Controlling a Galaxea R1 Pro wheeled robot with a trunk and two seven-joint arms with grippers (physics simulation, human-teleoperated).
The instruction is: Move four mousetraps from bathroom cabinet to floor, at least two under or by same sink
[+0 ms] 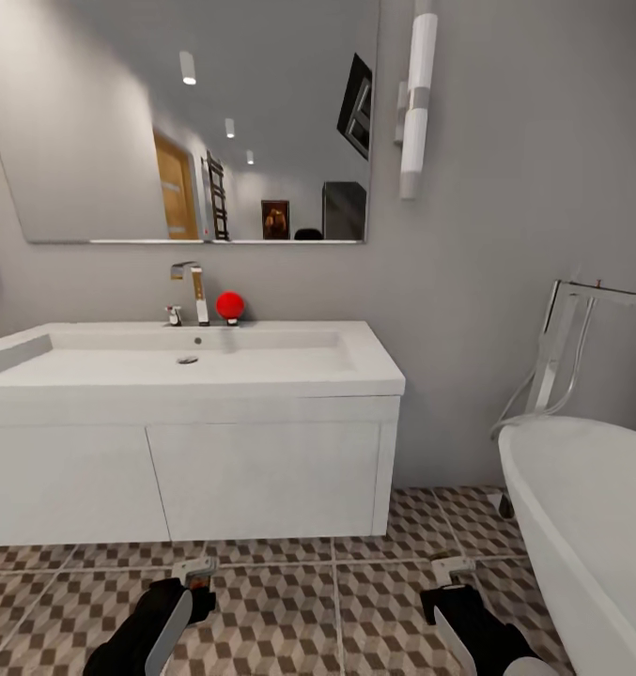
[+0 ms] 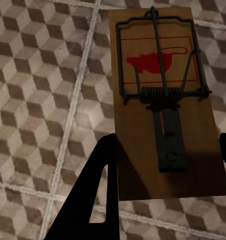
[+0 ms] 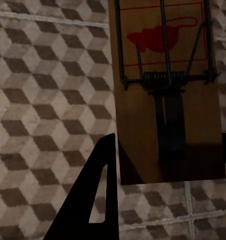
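The white sink (image 1: 186, 361) with its chrome tap (image 1: 195, 291) sits on a wall-hung vanity straight ahead, above the cube-patterned bathroom floor (image 1: 289, 601). My left gripper (image 1: 193, 584) is shut on a wooden mousetrap (image 1: 193, 567). In the left wrist view that mousetrap (image 2: 143, 145) lies flat between the black fingers (image 2: 100, 190) of the gripper (image 2: 165, 170), above the tiles. My right gripper (image 1: 451, 587) is shut on a second mousetrap (image 1: 452, 566), which in the right wrist view (image 3: 138, 135) sits between the fingers of that gripper (image 3: 165, 165). The cabinet is in view.
A white bathtub (image 1: 590, 507) with a floor-standing chrome tap (image 1: 566, 347) stands at the right. A strip of tiled floor separates it from the vanity. A mirror (image 1: 195, 122) and wall lamp (image 1: 416, 103) hang above. A red ball-like object (image 1: 229, 304) rests beside the tap.
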